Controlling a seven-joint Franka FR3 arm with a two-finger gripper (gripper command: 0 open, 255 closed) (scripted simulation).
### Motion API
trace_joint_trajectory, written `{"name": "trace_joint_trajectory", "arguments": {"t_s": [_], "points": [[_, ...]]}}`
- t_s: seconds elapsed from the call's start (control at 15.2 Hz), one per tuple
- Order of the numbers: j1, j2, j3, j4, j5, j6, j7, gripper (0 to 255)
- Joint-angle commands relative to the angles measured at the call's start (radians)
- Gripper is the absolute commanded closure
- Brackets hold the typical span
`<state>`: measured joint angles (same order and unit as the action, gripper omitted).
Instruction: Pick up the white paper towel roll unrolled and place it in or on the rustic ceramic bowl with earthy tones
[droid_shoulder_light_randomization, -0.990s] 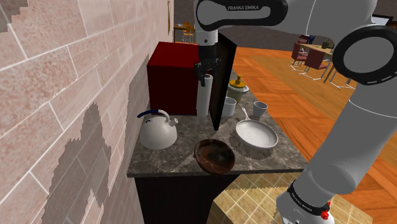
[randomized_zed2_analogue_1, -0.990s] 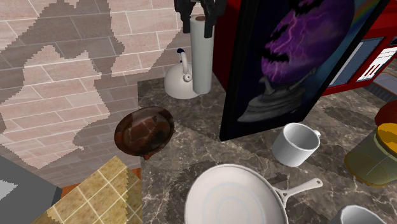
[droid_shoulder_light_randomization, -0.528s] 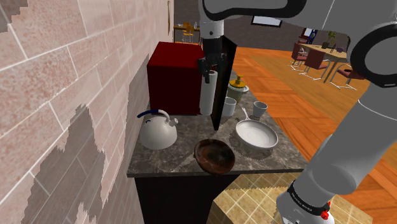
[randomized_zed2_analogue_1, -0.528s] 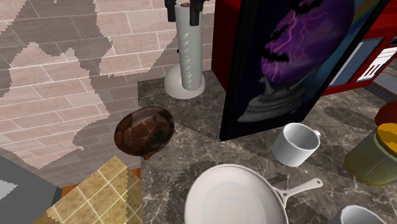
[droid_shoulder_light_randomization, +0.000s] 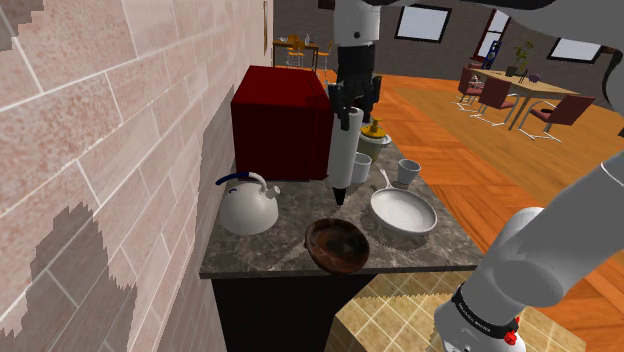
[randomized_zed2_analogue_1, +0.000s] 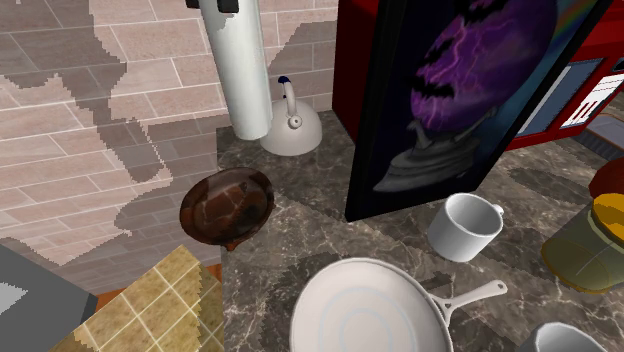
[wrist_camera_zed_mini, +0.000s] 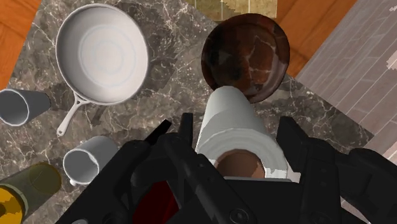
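My black gripper (droid_shoulder_light_randomization: 352, 98) is shut on the top end of the white paper towel roll (droid_shoulder_light_randomization: 343, 155), which hangs upright above the counter. The roll (randomized_zed2_analogue_1: 240, 70) hangs in front of the wall, above and just behind the bowl (randomized_zed2_analogue_1: 227, 205), with the gripper (randomized_zed2_analogue_1: 215, 4) at its top. The brown mottled bowl (droid_shoulder_light_randomization: 336, 244) sits near the counter's front edge. Looking down along the hand, the roll (wrist_camera_zed_mini: 238, 137) is clasped between both fingers of the gripper (wrist_camera_zed_mini: 236, 127), and the bowl (wrist_camera_zed_mini: 245, 51) lies just beyond its lower end.
A white kettle (droid_shoulder_light_randomization: 245, 205) stands by the brick wall and a red box (droid_shoulder_light_randomization: 280, 120) behind it. A tall dark picture panel (randomized_zed2_analogue_1: 450, 100) stands upright mid-counter. A white pan (droid_shoulder_light_randomization: 403, 212), two mugs (randomized_zed2_analogue_1: 465, 227) (droid_shoulder_light_randomization: 408, 172) and a yellow jar (randomized_zed2_analogue_1: 590, 235) sit beyond it.
The gripper has lifted the roll clear of the counter and carried it away from the kettle and red box, toward the bowl. The other things have stayed put.
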<state>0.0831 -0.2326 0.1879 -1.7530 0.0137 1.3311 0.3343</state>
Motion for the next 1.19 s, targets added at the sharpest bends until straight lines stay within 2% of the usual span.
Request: {"name": "trace_joint_trajectory", "arguments": {"t_s": [0.0, 0.2, 1.12], "points": [[0.009, -0.047, 0.009, -0.013, 0.014, -0.034, 0.017, 255], [0.023, -0.110, 0.024, -0.031, 0.037, -0.078, 0.046, 255], [0.028, -0.165, 0.026, -0.273, 0.047, 0.111, 0.040, 255]]}}
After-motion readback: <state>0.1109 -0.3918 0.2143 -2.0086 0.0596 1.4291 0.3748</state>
